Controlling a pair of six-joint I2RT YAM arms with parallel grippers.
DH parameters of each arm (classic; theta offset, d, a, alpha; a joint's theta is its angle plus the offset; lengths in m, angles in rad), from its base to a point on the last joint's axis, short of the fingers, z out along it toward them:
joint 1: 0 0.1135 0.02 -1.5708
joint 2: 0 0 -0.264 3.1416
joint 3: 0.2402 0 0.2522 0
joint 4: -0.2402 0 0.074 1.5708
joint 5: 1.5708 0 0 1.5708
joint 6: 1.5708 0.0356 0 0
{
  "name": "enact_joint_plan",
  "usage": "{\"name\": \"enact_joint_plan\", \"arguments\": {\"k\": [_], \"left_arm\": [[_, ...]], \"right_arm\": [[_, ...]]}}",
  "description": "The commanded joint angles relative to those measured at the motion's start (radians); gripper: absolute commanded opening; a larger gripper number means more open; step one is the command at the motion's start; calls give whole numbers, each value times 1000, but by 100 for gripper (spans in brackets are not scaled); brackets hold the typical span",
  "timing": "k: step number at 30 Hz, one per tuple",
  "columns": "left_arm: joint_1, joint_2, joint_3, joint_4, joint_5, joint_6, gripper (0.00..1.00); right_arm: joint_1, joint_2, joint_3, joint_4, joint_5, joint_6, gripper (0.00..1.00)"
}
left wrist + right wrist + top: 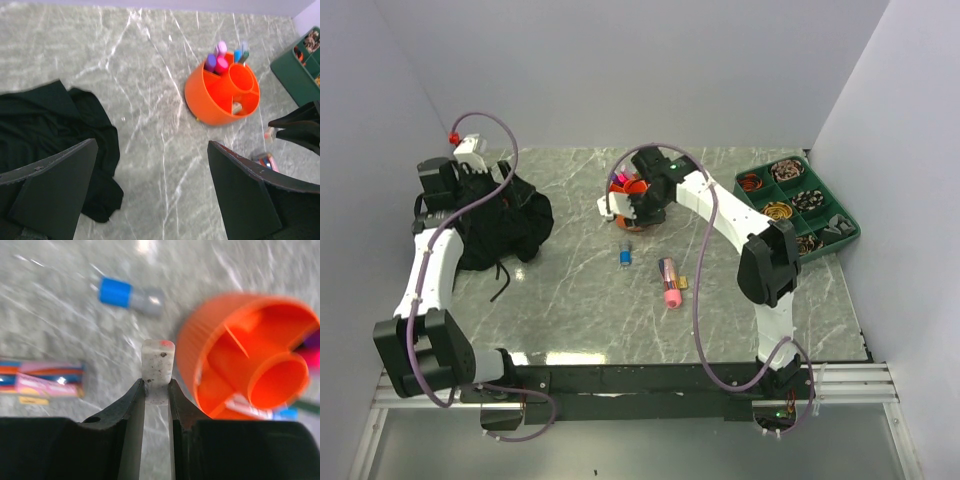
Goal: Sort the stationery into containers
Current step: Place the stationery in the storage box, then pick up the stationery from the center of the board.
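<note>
Presently, a small white rectangular rubber eraser [158, 360], smudged with dark specks, is held upright between the narrowed fingers of the right tool [157, 390]. It is clamped at its lower end, with most of the block projecting beyond the tips. It is judged light, slightly yielding, grippy and not fragile. A deeper seating between the fingers would better resist twisting.

A round orange plastic holder [192, 347] with a central cup is seen just right of the tool tips, apart from the eraser. A blue-and-grey capped marker [130, 295] lies ahead and left.

The left tool [152, 145] stands wide and empty beside a black cloth bundle [40, 120].

The glossy grey marbled bench [60, 335] is judged smooth, so slim items may slide. Plain pale walls [620, 70] enclose it.
</note>
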Motion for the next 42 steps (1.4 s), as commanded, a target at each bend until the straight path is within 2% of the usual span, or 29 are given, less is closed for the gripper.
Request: {"name": "enact_joint_plan", "arguments": {"k": [1,4,12,15,17,18,20,24,30,35,40,42], "left_arm": [[-4,45,102,33,9,2,99],[-4,72,125,34,9,5,99],[-4,86,122,28,4,9,99],[-3,83,118,26,3,12,99],[-4,80,118,28,1,12,99],[-4,78,116,26,0,14,99],[-4,77,115,28,1,11,99],[-4,71,109,34,3,8,99],[-4,65,101,43,11,0,99],[-4,45,95,39,12,0,99],[-4,19,69,43,14,-6,99],[-4,11,63,33,18,-5,100]], "right_arm": [[-32,18,74,62,50,65,8],[-56,50,126,65,63,76,8],[-59,101,131,159,131,94,8],[-58,118,144,174,145,116,12],[-59,121,140,181,148,119,16],[-56,115,134,192,152,123,24],[-53,103,102,226,163,139,29],[-49,47,48,260,169,154,44],[-49,-23,-4,248,163,223,48],[-61,-136,-93,278,131,382,48],[-69,-357,-370,451,88,615,48],[-70,-440,-462,433,59,654,48]]}}
